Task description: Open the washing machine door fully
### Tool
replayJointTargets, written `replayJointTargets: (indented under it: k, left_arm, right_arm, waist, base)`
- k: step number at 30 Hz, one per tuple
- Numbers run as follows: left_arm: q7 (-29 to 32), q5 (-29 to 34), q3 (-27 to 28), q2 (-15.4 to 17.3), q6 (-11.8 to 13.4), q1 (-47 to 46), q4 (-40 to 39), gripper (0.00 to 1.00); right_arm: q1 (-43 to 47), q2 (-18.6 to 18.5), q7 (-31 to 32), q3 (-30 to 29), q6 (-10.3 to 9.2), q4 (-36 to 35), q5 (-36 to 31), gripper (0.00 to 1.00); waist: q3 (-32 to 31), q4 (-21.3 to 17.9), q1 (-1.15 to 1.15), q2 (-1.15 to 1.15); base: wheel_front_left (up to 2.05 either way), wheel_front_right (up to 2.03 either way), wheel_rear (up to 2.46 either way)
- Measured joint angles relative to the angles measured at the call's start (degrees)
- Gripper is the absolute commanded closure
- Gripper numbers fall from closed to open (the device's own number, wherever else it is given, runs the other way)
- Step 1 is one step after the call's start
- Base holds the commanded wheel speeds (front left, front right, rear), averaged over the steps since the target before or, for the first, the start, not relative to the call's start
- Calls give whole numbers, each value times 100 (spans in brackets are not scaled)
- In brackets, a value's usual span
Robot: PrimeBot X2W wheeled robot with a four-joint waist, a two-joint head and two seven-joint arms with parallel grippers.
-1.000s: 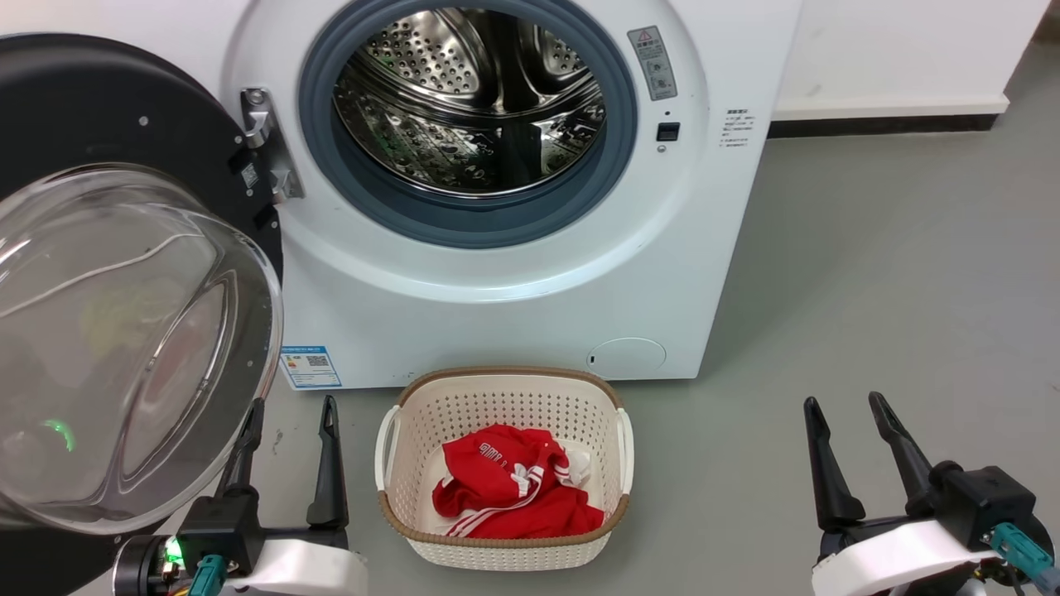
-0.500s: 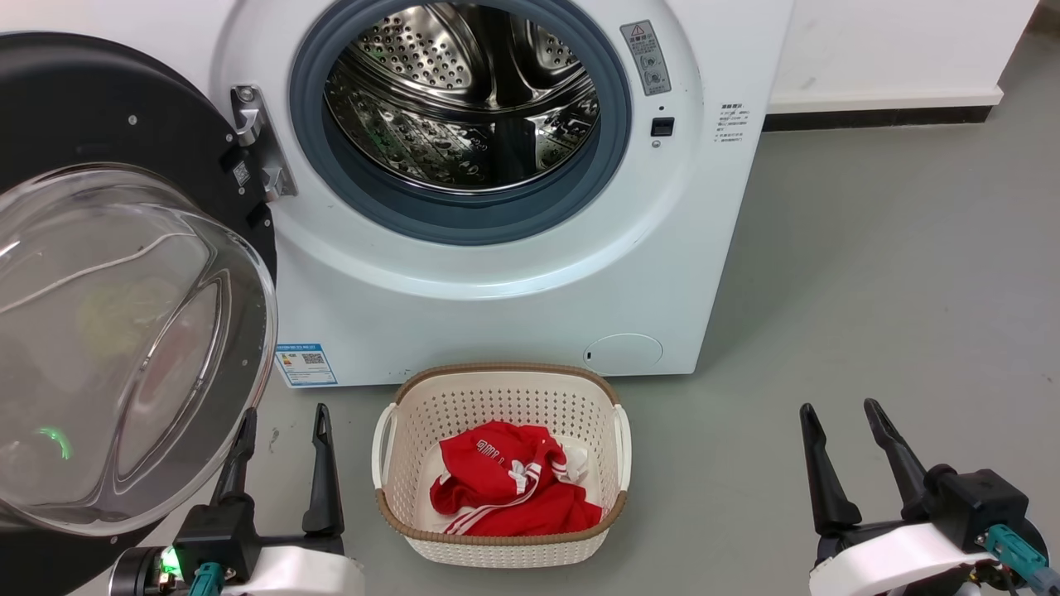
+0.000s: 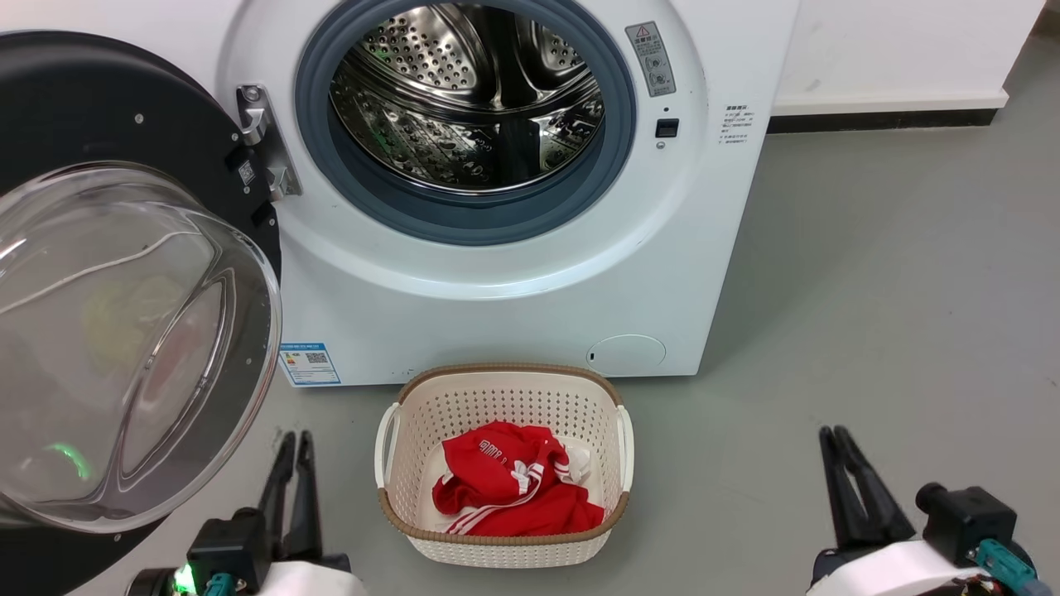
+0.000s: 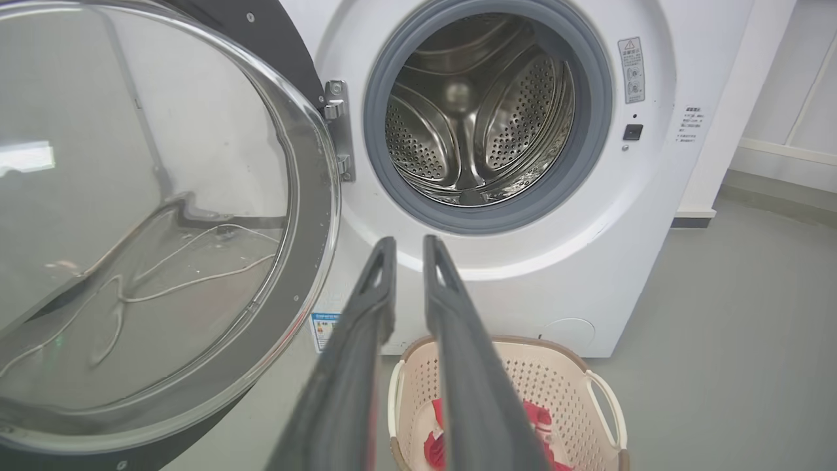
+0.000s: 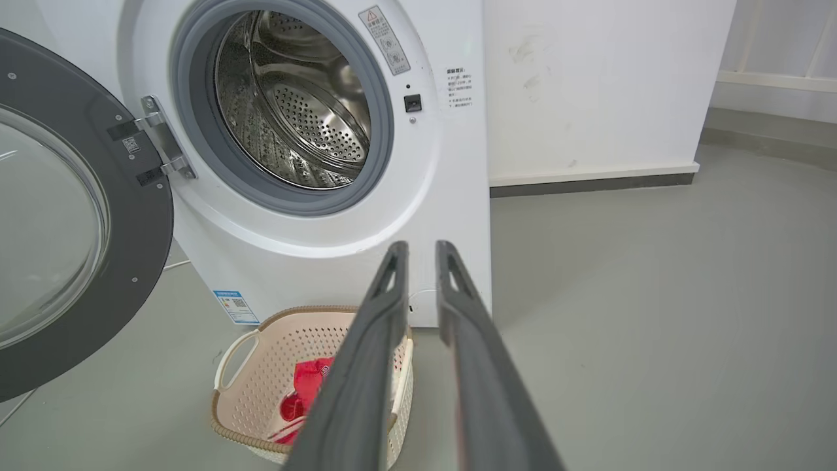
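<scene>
The washing machine [image 3: 513, 306] stands white before me, its steel drum [image 3: 472, 99] exposed inside the grey gasket. The washing machine door [image 3: 99, 108] is swung wide out to the left on its hinge [image 3: 265, 141], with the clear glass bowl [image 3: 124, 348] bulging toward me. The door [image 4: 261, 39] looms at the left of the left wrist view, and its black rim [image 5: 131, 261] shows at the left of the right wrist view. My left gripper [image 3: 296, 436] is shut, low beside the door's lower edge and apart from it. My right gripper [image 3: 833, 430] is shut over the floor at the lower right, holding nothing.
A cream laundry basket [image 3: 397, 439] with a red garment [image 3: 505, 488] sits on the floor in front of the washer, between my two grippers. Grey floor [image 3: 894, 290] stretches to the right, up to a white wall [image 3: 894, 50] with a dark skirting.
Both grippers went from open to shut and sank lower in the head view. The door and basket stayed put; the view shifted slightly.
</scene>
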Motion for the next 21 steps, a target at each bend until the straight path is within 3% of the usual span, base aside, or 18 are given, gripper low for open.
replayJointTargets:
  k: [21]
  left_arm:
    - [557, -2302, 147, -2, -198, -170, 274, 100]
  right_arm:
    - [-137, -58, 334, -75, 0, 215, 2251, 100]
  waist:
    - [21, 15, 0, 0]
  base:
    - [0, 0, 0]
